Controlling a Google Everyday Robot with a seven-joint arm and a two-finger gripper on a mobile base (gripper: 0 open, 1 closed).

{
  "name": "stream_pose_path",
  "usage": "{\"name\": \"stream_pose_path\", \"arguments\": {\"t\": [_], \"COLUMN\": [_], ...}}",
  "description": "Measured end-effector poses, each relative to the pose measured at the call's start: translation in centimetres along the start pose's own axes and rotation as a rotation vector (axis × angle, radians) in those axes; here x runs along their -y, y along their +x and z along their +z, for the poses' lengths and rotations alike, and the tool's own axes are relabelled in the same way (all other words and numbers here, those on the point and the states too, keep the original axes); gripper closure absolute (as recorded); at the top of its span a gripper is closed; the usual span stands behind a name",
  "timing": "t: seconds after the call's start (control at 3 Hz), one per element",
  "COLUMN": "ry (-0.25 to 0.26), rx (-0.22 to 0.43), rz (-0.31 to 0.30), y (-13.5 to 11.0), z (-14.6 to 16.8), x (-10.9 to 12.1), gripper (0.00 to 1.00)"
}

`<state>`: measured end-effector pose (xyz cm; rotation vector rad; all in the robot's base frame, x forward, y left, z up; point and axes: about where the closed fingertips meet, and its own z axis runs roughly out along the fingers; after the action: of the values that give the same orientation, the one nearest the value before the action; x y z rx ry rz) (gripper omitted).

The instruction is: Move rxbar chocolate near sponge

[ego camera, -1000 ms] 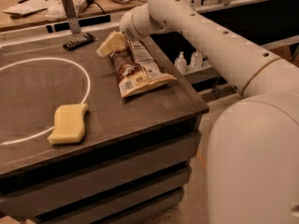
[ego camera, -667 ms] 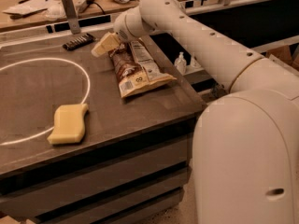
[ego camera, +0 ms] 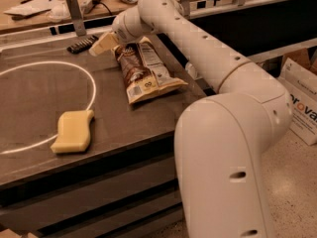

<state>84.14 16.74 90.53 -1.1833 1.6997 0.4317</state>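
Camera view: the rxbar chocolate (ego camera: pixel 81 44) lies flat at the far edge of the dark table (ego camera: pixel 129 128), close to the back left, just in front of an upright metal post (ego camera: pixel 75 11). The gripper (ego camera: pixel 94 50) hangs low just to the right of the bar, its pale tip pointing down and left at it; a narrow gap seems to separate the two, and whether the gripper is spread or closed does not show. The white arm (ego camera: pixel 208 48) reaches in from the right, passing over the top of the snack bag (ego camera: pixel 146 71), which lies flat to the right of the gripper and in front of it and takes up the table's right side. The sponge (ego camera: pixel 73 131) sits well apart from the bar, near the front left edge, touching the thin white ring (ego camera: pixel 93 83) laid on the tabletop. Between bar and sponge the surface is bare dark table crossed only by that ring. The front edge drops to dark shelves below; the right edge runs just beyond the bag. Behind the table stands a cluttered wooden bench (ego camera: pixel 29 16), and a cardboard box (ego camera: pixel 302 98) rests on the floor at far right.

Compared with a second ago, the gripper has slid left along the far edge, off the bag's upper corner and nearer the bar; bar, bag and sponge lie as they did
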Motion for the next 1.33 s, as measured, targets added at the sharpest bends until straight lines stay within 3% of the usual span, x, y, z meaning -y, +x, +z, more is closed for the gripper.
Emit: {"name": "stream_pose_path", "arguments": {"t": [0.67,1.33], "ry": [-0.062,-0.124], "rx": [-0.032,-0.013], "rz": [0.067,0.089], "y": [-0.2,-0.4], "z": [4.0,7.5], "x": [0.0,-0.7], "gripper": [0.0,0.0]}}
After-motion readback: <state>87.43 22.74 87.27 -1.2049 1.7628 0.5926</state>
